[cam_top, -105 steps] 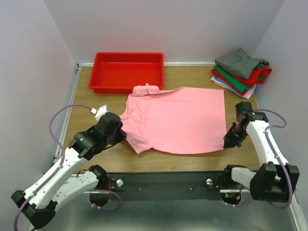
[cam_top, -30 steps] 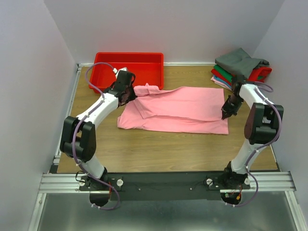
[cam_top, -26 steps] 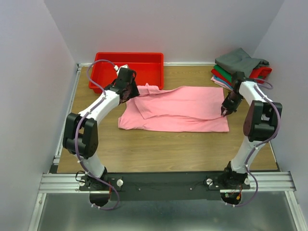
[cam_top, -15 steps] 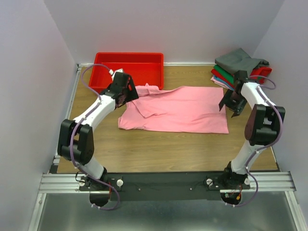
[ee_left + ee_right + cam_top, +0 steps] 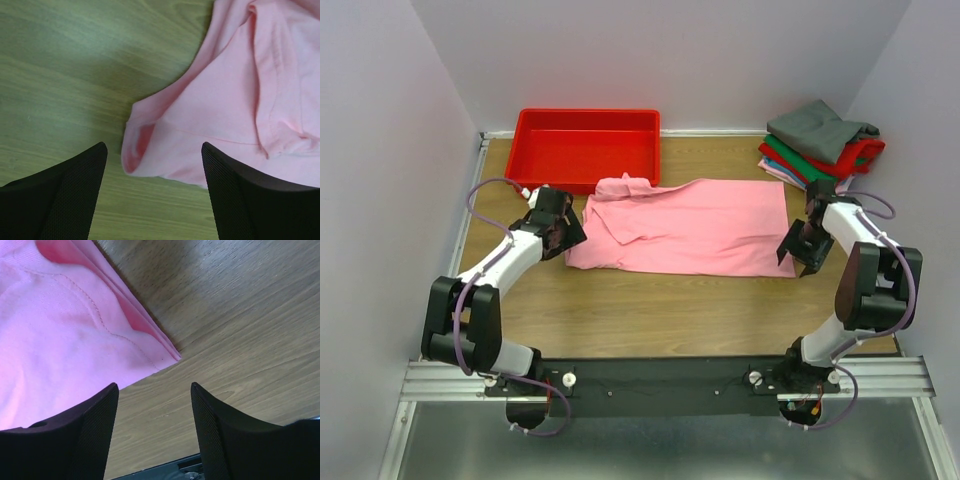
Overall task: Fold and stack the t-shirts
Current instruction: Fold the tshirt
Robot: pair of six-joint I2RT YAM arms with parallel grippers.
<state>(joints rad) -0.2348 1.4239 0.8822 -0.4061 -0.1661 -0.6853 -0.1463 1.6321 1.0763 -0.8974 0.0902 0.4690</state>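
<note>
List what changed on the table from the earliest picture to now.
The pink t-shirt was folded in half: its near edge was carried over to the far edge, leaving a narrower band. The left gripper and right gripper then let go and drew back toward the near side, jaws open. The red tray and the stack of folded t-shirts stayed put.

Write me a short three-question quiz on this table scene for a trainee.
1. True or false: the left gripper is shut on the pink t-shirt.
2. Which shirt tops the stack at the far right? A) grey t-shirt B) green C) pale
3. Short answer: what lies below the open fingers of the right gripper?
Key: 1 false, it is open and holds nothing. 2 A. 3 a doubled corner of the pink t-shirt on the wooden table.
</note>
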